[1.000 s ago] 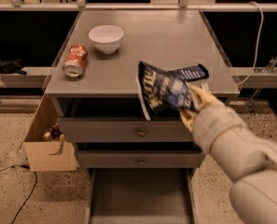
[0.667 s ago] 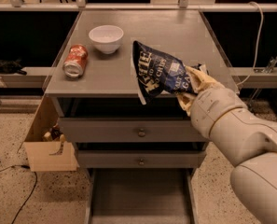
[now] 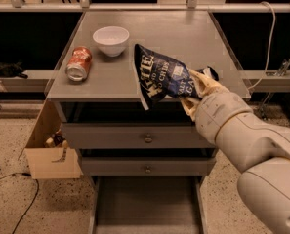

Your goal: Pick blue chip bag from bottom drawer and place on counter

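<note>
A soda can (image 3: 79,63) and white bowl (image 3: 111,39) sit left on the counter (image 3: 183,33). The blue chip bag (image 3: 164,77) hangs over the front edge, pinched in the gripper (image 3: 194,92). Released here, it could tip off toward the open bottom drawer (image 3: 144,204).

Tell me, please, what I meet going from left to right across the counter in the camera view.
From the left: red soda can lying on its side → white bowl → blue chip bag, held over the front edge of the counter → gripper, at the bag's right end, jaws shut on it.
</note>
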You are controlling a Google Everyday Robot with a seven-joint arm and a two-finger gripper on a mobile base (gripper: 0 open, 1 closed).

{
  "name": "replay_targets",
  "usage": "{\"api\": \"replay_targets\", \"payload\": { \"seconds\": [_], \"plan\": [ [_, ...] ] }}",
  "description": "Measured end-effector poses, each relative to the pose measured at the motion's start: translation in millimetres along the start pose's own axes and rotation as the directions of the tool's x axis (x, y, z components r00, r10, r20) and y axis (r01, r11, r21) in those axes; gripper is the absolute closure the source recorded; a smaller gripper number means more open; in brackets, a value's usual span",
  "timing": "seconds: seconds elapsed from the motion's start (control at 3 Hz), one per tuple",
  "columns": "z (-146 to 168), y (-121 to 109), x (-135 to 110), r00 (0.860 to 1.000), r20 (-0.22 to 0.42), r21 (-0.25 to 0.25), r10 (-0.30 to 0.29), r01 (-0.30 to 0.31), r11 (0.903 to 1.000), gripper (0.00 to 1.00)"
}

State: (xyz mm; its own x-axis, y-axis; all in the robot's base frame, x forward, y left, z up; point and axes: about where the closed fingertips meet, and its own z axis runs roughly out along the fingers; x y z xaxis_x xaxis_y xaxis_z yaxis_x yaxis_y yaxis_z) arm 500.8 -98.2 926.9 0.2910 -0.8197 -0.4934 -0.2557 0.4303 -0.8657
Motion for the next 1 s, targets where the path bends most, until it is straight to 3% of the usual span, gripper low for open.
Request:
{"api": "replay_targets", "payload": {
  "seconds": [0.33, 0.67, 1.0],
  "plan": [
    [12.8, -5.1, -1.5, 1.0, 0.017, -0.009, -0.017, 0.017, 0.9998, 1.0],
    [51.3, -67.6, 21.9, 0.999, -0.001, 0.018, -0.049, 0.049, 0.9986, 1.0],
    [50.8, -65.1, 20.5, 0.999, 0.001, 0.015, -0.05, 0.05, 0.9987, 1.0]
  ]
}}
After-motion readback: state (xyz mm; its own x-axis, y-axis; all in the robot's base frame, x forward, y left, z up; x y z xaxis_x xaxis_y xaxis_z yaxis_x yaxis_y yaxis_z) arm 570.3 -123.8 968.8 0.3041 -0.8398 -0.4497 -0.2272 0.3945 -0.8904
